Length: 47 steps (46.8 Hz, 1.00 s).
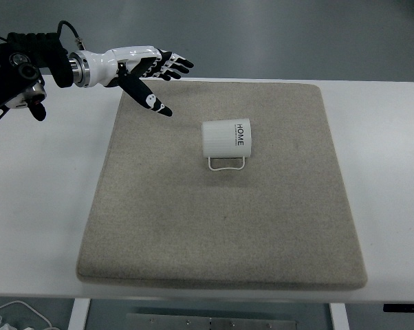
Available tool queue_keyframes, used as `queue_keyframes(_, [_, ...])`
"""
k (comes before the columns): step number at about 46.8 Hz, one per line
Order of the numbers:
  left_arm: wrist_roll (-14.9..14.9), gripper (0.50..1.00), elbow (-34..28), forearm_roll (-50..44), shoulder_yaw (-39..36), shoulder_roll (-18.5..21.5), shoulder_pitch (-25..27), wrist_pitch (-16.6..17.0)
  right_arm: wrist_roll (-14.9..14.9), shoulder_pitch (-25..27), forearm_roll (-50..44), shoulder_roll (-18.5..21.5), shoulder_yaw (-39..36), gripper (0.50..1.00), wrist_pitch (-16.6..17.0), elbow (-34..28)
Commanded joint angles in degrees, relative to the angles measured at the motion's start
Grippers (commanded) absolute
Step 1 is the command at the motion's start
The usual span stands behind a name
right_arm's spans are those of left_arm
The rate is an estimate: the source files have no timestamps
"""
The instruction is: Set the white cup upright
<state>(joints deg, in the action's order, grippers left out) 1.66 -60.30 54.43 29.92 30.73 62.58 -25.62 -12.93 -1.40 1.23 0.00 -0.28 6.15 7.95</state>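
A white ribbed cup [225, 139] with black lettering lies on its side near the middle of the grey mat [221, 227], its thin wire handle resting on the mat toward me. My left hand [159, 79] hovers over the mat's far left corner, up and to the left of the cup, well apart from it. Its fingers [176, 63] are spread and the thumb points down toward the mat; it holds nothing. The right arm does not show.
The mat covers most of the white table [42, 192]. A white cable [14, 313] lies below the table's near left edge.
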Motion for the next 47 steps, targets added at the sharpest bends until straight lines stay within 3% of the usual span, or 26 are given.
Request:
queue_keyframes(1, [0.0,0.996,-1.8,4.6,0.0,-0.6,-0.2,1.4,0.0,0.0,0.0,0.0,0.0,0.93,0.0,0.0])
queue_keyframes(11, [0.2,0.996,-4.0,11.7,-0.6,-3.7,-0.3,4.4,-0.1,0.0,0.0,0.0,0.0,0.93,0.0,0.0])
queue_keyframes(24, [1.2,0.996,-3.3,14.7,-1.3,-8.2,0.4,4.8,0.0,0.0,0.0,0.0,0.0,0.93,0.0,0.1])
queue_keyframes(33, [1.2,0.996,0.3,18.0,-1.9,-13.3,0.5,5.9,-0.1,0.0,0.0,0.0,0.0,0.93,0.0,0.1])
queue_keyframes(47, [2.2,0.996,3.9,23.2,-3.6,-18.6,0.2,10.4,0.0,0.0,0.0,0.0,0.0,0.93,0.0,0.0])
